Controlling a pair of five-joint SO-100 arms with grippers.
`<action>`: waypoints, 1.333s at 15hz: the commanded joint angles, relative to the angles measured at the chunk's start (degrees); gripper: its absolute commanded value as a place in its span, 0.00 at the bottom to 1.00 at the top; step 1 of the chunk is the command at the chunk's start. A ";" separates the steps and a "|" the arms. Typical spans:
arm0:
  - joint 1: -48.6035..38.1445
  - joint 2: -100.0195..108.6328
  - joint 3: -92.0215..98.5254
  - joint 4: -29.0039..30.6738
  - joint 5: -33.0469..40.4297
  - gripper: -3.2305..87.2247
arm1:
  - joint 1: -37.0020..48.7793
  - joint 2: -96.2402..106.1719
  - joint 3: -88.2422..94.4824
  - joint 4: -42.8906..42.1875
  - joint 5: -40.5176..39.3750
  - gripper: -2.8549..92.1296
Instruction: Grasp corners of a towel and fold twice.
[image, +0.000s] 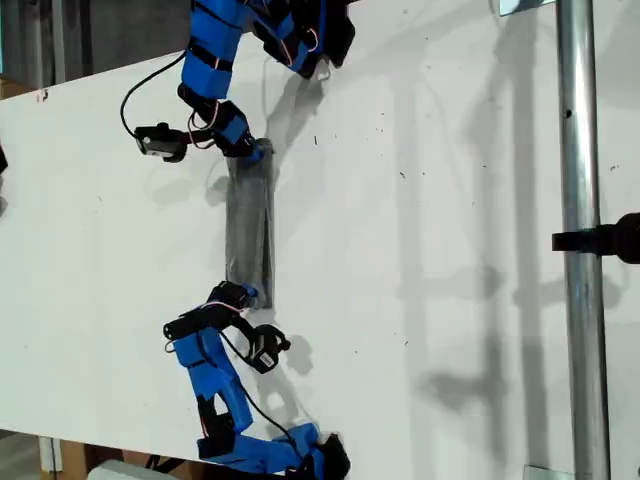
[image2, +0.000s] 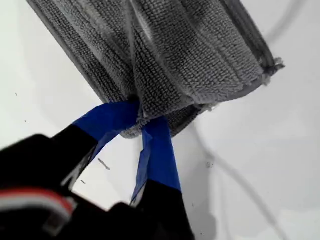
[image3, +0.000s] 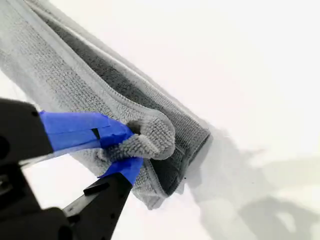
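— Blue tips right up close! That is my first gripper (image2: 141, 121). It is shut tight on a bunch of the towel (image2: 190, 50), at the short end.

— And your other one?

— My second gripper (image3: 131, 148) is pinched shut too. It has a fat, rolled lip of the towel between its tips.

— Where is the towel?

— On the white table (image: 450, 250). In the exterior view it is a long thin grey strip, at about nine o'clock from the middle. One blue arm (image: 215, 60) comes to its twelve o'clock end. Another blue arm (image: 215, 385) comes to its six o'clock end. I cannot tell which one is my first.

— What does it feel like, do you think?

— Soft and light, I guess. It is fuzzy, with tiny loops and a sewn edge. It lies in layers, and it sags and curls where I pinch it. Floppy stuff will not hold a shape alone.

— Will it slip?

— Maybe. The table looks smooth, so the cloth could slide. The layers could also come apart if I only hold one.

— So where should you grab?

— Right at the corners (image2: 270, 65), through every layer, near the sewn edge. My first gripper has the middle of the end, not the tip, so I think that end may droop.
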 joint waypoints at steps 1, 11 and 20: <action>-1.49 0.00 -1.93 4.13 -2.81 0.15 | 3.52 1.58 0.62 -0.62 0.44 0.11; -0.53 43.42 28.74 0.09 -3.08 0.43 | 19.86 37.97 9.67 11.07 6.15 0.39; 9.40 120.15 93.69 -18.72 -13.10 0.15 | 19.07 33.93 18.28 2.46 13.45 0.43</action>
